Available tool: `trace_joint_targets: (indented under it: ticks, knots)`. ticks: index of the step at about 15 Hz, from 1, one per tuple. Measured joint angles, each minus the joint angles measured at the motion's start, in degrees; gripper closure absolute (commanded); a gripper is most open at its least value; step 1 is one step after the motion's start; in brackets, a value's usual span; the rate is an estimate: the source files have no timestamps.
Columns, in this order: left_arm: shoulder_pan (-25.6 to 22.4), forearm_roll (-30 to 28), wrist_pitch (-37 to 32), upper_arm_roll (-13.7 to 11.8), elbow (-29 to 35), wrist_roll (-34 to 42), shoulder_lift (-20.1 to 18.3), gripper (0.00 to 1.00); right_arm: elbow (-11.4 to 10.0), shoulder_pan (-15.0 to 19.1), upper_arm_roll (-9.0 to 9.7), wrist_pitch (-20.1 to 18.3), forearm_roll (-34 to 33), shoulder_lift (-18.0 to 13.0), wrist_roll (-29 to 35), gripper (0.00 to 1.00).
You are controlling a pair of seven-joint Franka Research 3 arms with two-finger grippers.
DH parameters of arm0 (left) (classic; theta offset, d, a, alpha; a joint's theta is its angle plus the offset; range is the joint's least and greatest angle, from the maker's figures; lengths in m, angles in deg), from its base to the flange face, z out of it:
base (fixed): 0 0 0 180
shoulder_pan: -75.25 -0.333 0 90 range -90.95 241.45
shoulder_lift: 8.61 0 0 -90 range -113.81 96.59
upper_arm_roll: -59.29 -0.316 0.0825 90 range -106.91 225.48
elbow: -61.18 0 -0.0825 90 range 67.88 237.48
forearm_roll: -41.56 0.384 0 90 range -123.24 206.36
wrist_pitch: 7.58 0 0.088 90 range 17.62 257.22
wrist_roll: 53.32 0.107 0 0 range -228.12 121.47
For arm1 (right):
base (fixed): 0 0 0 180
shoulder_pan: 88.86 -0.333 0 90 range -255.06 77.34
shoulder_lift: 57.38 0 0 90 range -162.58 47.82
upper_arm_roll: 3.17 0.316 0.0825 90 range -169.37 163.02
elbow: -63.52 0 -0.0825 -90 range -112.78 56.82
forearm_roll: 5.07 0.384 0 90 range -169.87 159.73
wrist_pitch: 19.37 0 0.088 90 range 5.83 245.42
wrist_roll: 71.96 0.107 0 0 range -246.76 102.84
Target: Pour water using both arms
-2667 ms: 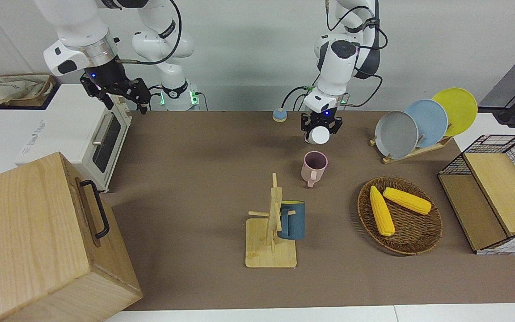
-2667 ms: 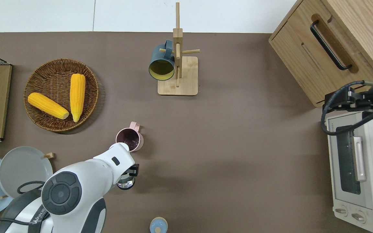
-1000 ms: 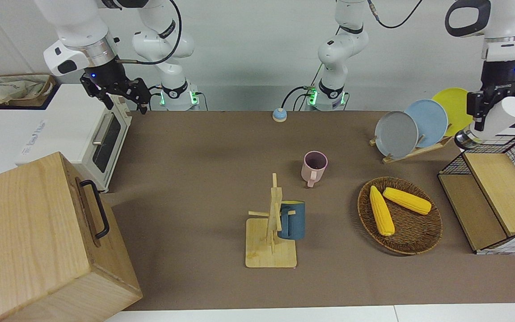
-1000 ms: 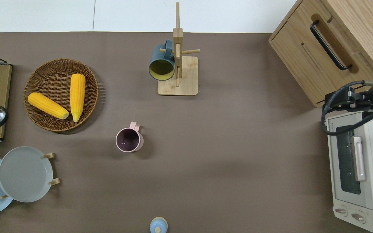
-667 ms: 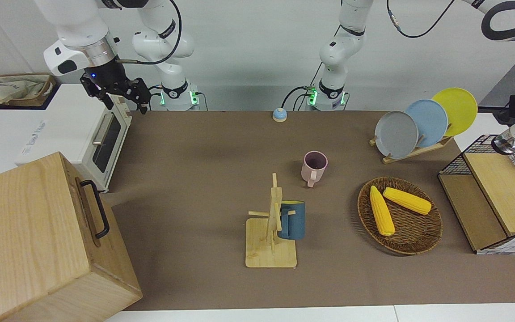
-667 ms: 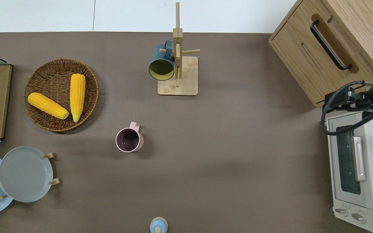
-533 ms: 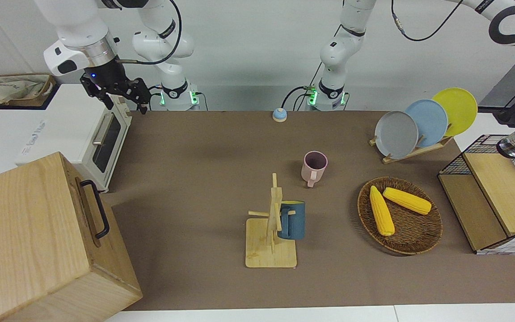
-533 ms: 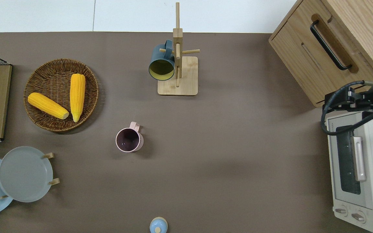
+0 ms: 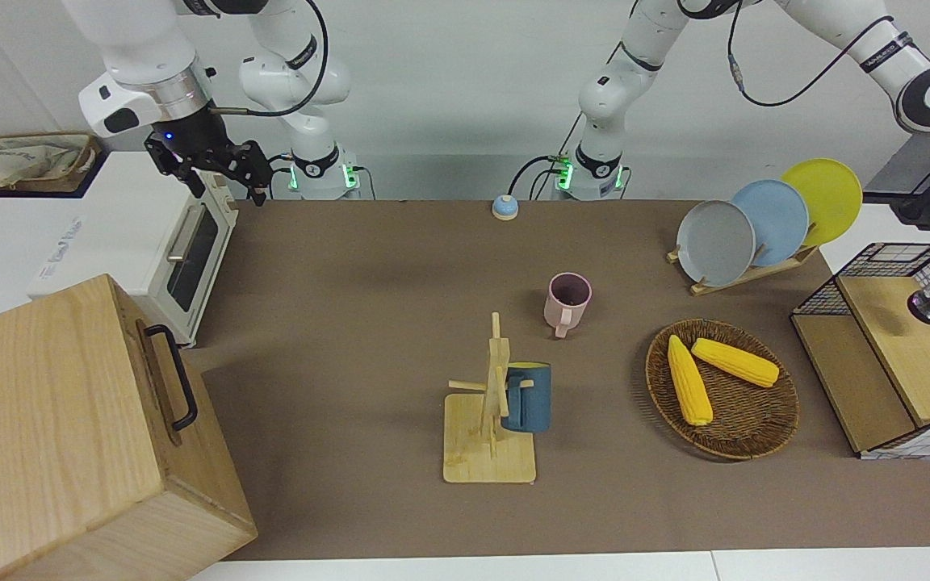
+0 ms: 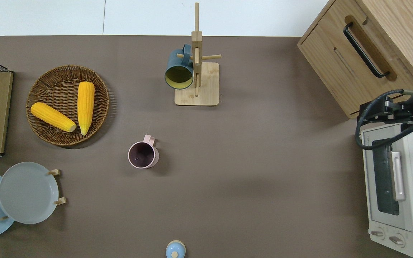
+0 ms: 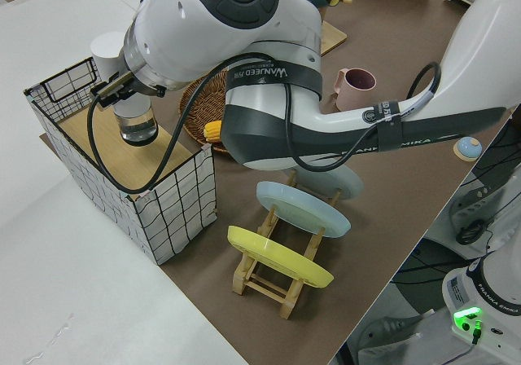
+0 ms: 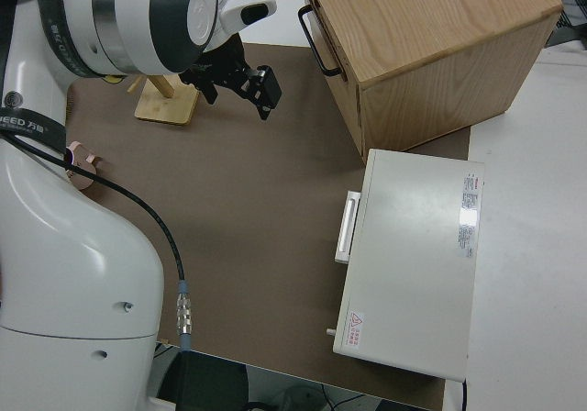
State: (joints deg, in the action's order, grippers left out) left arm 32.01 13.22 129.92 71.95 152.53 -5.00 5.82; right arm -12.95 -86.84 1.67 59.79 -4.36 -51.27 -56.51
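Now left gripper point(image 11: 130, 104), apparently clamping the bottle point(image 11: 137, 125), hangs higher, over wire basket point(image 11: 175, 206)

place: robot lab | signs: bench-mounted arms point(image 9: 618, 89); staged toaster oven point(image 9: 182, 250), plate rack point(image 9: 743, 270)

Brown bench point(image 10: 264, 161), pale pink mug point(image 10: 143, 154) with a dark inside, teal mug point(image 10: 179, 70) that's yellow inside. Two yellow corn cobs point(image 10: 85, 106) in a brown wicker basket point(image 10: 41, 80). Grey point(image 9: 715, 242), light blue point(image 9: 780, 216) and yellow point(image 9: 828, 194) plates, white toaster oven point(image 10: 403, 190), light oak box point(image 9: 69, 420).
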Motion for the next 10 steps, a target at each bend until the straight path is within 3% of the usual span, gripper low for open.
trace_joint_targets:
  ticks: [8,10]
  knots:
    - [0.0,-4.9,5.1,0.1,0.0,6.5,4.8,1.00,0.0,0.0,0.00,0.0,0.0,0.0,0.0,0.009]
    - [0.0,-5.0,5.1,0.1,0.0,6.7,5.3,0.95,0.0,0.0,0.00,0.0,0.0,0.0,0.0,0.009]
